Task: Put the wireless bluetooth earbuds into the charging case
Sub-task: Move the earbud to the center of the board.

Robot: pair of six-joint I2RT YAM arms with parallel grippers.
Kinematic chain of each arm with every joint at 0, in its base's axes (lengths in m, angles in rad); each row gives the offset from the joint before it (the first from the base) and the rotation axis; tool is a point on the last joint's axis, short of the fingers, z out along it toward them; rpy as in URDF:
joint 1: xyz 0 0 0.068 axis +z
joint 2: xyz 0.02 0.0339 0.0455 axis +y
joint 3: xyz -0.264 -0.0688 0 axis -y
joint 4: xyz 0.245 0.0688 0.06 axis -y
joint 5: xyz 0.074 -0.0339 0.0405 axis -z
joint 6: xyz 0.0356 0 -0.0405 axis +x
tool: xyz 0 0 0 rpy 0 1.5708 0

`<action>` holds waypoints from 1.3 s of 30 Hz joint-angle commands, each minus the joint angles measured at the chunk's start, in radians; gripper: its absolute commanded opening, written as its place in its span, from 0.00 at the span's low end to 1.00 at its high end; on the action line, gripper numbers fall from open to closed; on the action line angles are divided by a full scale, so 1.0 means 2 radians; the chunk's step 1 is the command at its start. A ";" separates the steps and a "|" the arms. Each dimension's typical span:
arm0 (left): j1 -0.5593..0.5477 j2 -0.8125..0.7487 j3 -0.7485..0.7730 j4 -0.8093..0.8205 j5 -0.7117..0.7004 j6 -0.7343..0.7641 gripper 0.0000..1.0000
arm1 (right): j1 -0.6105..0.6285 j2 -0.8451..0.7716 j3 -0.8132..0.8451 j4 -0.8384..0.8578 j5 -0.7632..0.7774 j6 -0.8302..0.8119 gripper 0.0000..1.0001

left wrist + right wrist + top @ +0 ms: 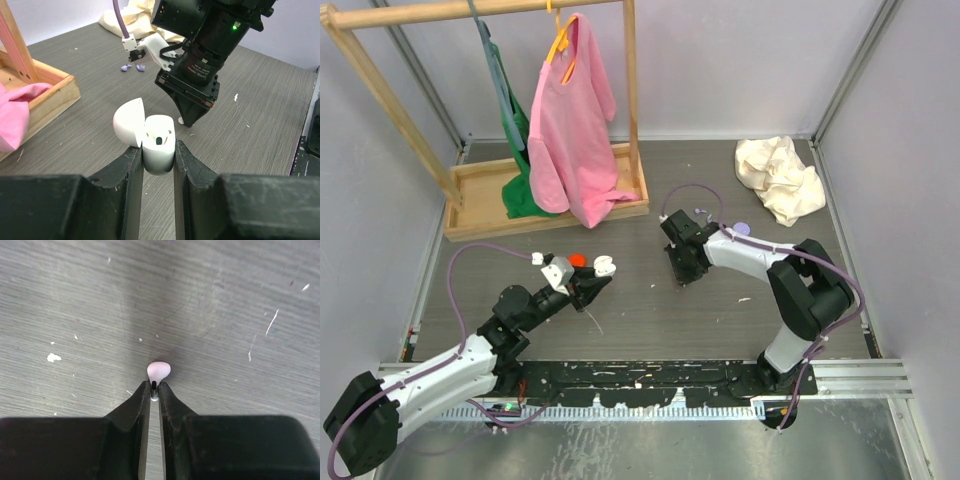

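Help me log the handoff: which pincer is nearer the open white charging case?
Left. The left pincer clamps the charging case itself; the right pincer is apart, beyond it, shut on a pale earbud.

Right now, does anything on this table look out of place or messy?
Two lilac earbuds lie loose on the table near the crumpled cream cloth, not in a case, and white flecks litter the surface.
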 commanded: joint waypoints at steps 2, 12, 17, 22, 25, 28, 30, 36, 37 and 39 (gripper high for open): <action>-0.002 -0.005 0.017 0.022 0.003 -0.003 0.00 | 0.017 -0.018 -0.016 0.000 0.006 0.046 0.19; -0.002 0.000 0.021 0.016 0.004 -0.003 0.00 | 0.025 -0.032 -0.011 0.001 0.015 0.039 0.36; -0.002 0.000 0.022 0.016 0.004 -0.003 0.00 | 0.024 -0.044 0.004 -0.012 0.028 0.036 0.41; -0.002 0.002 0.022 0.016 0.005 -0.003 0.00 | 0.023 -0.040 0.007 -0.012 0.042 0.060 0.45; -0.002 0.004 0.022 0.016 0.007 -0.004 0.00 | 0.022 -0.035 0.006 -0.009 0.056 0.073 0.48; -0.002 0.004 0.022 0.016 0.007 -0.004 0.00 | 0.019 -0.031 0.001 0.001 0.063 0.087 0.49; -0.002 0.004 0.023 0.016 0.007 -0.004 0.00 | 0.020 -0.030 -0.001 0.010 0.063 0.095 0.49; -0.002 0.007 0.023 0.018 0.008 -0.004 0.00 | 0.020 -0.018 -0.007 0.028 0.065 0.117 0.49; -0.002 0.007 0.024 0.018 0.008 -0.004 0.00 | 0.020 -0.014 -0.008 0.028 0.067 0.121 0.49; -0.002 0.007 0.023 0.018 0.008 -0.004 0.00 | 0.019 -0.008 -0.010 0.030 0.069 0.128 0.48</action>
